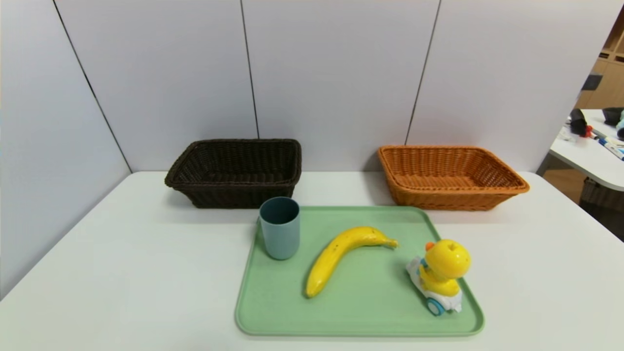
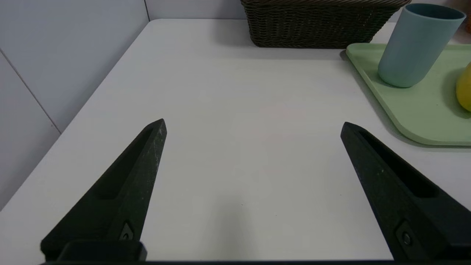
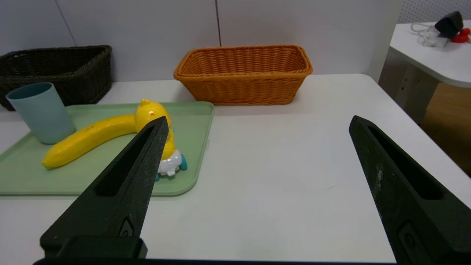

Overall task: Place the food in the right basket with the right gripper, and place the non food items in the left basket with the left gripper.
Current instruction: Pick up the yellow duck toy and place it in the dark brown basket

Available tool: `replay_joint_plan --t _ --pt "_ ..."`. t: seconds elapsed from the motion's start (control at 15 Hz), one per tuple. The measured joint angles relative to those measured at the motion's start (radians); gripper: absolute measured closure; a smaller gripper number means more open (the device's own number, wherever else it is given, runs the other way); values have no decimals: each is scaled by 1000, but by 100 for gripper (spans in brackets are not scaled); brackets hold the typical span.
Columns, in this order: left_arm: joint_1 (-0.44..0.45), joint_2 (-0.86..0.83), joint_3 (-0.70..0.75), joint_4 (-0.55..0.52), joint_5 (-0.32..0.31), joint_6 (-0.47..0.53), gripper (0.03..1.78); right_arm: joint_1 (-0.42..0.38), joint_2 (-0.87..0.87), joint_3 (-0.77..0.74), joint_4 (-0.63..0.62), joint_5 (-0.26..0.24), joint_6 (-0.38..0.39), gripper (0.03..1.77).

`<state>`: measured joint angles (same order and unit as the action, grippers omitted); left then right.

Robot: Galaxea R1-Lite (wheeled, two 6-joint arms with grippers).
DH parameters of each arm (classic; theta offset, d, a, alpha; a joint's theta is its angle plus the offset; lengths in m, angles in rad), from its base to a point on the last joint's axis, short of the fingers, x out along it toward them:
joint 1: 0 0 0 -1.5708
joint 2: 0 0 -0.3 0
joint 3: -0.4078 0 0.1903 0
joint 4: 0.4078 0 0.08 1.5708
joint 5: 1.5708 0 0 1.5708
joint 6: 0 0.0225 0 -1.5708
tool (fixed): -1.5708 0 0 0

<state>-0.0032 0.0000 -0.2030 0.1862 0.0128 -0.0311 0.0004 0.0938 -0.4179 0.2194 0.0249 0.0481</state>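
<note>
You have nothing sorted yet; curved, smooth yellow banana, glossy yellow-and-white wheeled duck toy and matte blue-grey cylindrical cup all sit on the flat green tray; dark-brown woven left basket and orange woven right basket stand behind, unfilled; your left hand and right hand are spread, holding nothing, over white tabletop.

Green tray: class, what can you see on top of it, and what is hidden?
On the green tray are a blue-grey cup, a banana and a yellow duck toy. The tray's surface directly beneath them is covered.
</note>
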Motion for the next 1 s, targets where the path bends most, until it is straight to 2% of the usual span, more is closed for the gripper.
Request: replay_joint_plan --t 0.2,0.33,0.53,0.73,1.0 --pt "0 43 -155 103 -18 0 12 -3 100 -194 155 59 -63 11" --pt "1 122 -263 113 -23 0 12 -9 175 -277 170 116 -96 11" --pt "1 253 -370 81 -25 1 12 -8 297 -355 177 153 -117 11" --pt "2 371 -407 5 -25 2 12 0 422 -411 177 206 -124 10" --pt "1 443 -412 -8 -31 3 12 14 548 -371 172 290 -153 10"
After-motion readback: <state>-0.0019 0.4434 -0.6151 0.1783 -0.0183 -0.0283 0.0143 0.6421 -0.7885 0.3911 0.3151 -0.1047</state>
